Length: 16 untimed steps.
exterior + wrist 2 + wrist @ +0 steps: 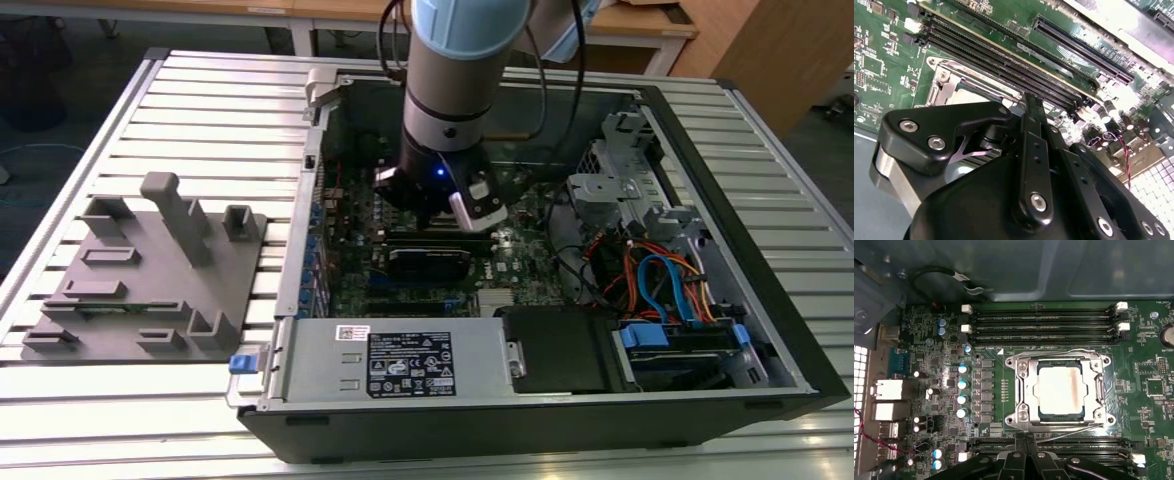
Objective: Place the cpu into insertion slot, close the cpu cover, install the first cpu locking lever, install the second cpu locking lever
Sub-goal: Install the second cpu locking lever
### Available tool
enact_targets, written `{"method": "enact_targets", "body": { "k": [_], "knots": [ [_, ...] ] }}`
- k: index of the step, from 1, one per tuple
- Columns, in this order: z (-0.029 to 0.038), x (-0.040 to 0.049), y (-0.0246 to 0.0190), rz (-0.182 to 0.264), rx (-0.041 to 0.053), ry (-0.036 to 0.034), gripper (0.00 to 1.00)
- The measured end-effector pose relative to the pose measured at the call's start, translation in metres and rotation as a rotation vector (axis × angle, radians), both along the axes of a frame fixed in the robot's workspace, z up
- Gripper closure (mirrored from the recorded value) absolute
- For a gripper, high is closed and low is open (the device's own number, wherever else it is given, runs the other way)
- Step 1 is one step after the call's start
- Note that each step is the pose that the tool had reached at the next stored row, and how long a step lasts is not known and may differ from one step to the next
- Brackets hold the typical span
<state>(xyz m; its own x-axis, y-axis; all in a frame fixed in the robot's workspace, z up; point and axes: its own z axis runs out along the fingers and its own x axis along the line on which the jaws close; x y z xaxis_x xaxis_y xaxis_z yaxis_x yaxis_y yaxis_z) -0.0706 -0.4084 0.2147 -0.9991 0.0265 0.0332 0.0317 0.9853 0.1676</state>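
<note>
Grey cpu [1060, 390] seated under closed cpu cover [1026, 390] | claw [1025, 441] pinched together, empty, beside socket.

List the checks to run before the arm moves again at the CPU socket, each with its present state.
1. The cpu sits in the insertion slot: ok, its grey top shows square in the window.
2. The cpu cover is down over the chip: ok, it looks flat in the first wrist view.
3. The locking lever on the side away from the gripper is latched: cannot tell; it runs straight along the cover.
4. The locking lever nearest the gripper is latched: not ok; it slants away from the cover.
5. The gripper is at the socket: ok, beside the slanted lever's end.
</note>
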Motion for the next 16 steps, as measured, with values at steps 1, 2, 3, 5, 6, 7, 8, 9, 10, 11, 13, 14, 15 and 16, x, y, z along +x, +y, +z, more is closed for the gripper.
{"method": "enact_targets", "body": {
  "k": [1, 2, 3, 5, 6, 7, 8, 9, 10, 11, 13, 14, 15, 16],
  "knots": [
    [-0.0002, -0.0001, -0.0009, 0.000, 0.0036, 0.0000, 0.90],
    [-0.0004, -0.0002, -0.0020, 0.000, 0.0073, 0.0000, 0.90],
    [-0.0006, -0.0001, -0.0033, 0.000, 0.0113, 0.0000, 0.90],
    [-0.0012, -0.0002, -0.0056, 0.000, 0.0181, 0.0000, 0.90],
    [-0.0015, -0.0002, -0.0064, 0.000, 0.0205, 0.0001, 0.90],
    [-0.0019, -0.0003, -0.0071, 0.000, 0.0230, 0.0000, 0.90],
    [-0.0023, -0.0003, -0.0076, 0.000, 0.0255, 0.0000, 0.90],
    [-0.0027, -0.0005, -0.0080, 0.000, 0.0274, 0.0000, 0.90],
    [-0.0034, -0.0005, -0.0080, 0.000, 0.0292, 0.0000, 0.90],
    [-0.0039, -0.0006, -0.0080, 0.000, 0.0307, 0.0000, 0.90],
    [-0.0046, -0.0009, -0.0082, 0.000, 0.0349, 0.0001, 0.90],
    [-0.0049, -0.0010, -0.0082, 0.000, 0.0373, 0.0001, 0.90],
    [-0.0052, -0.0010, -0.0082, 0.000, 0.0408, 0.0001, 0.90],
    [-0.0054, -0.0010, -0.0082, 0.000, 0.0461, 0.0001, 0.90]
  ]
}}
